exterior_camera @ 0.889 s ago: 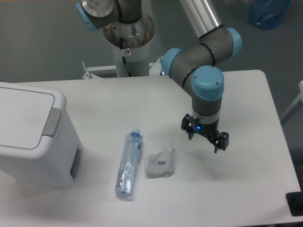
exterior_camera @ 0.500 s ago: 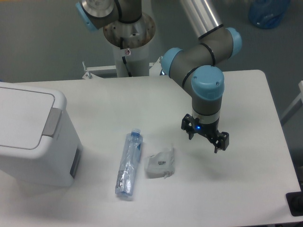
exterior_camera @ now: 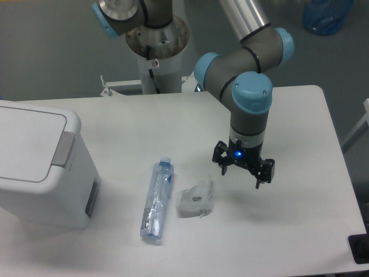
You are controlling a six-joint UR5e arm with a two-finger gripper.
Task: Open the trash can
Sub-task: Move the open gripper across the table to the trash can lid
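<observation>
The trash can (exterior_camera: pixel 40 167) is a large white boxy bin at the table's left edge. Its flat white lid (exterior_camera: pixel 26 141) is down, with a grey latch tab (exterior_camera: pixel 63 149) on the right rim and a grey panel (exterior_camera: pixel 91 201) on the side. My gripper (exterior_camera: pixel 241 171) hangs open and empty above the table, right of centre, far to the right of the bin. Its two dark fingers (exterior_camera: pixel 221 163) point down and stand apart.
A clear plastic bottle with a blue cap (exterior_camera: pixel 157 200) lies on the table between bin and gripper. A crumpled white wrapper (exterior_camera: pixel 195 199) lies just right of it, below-left of the gripper. The table's right edge (exterior_camera: pixel 340 173) is near.
The gripper has shifted a little to the left in the image. The bin, bottle and wrapper have not moved.
</observation>
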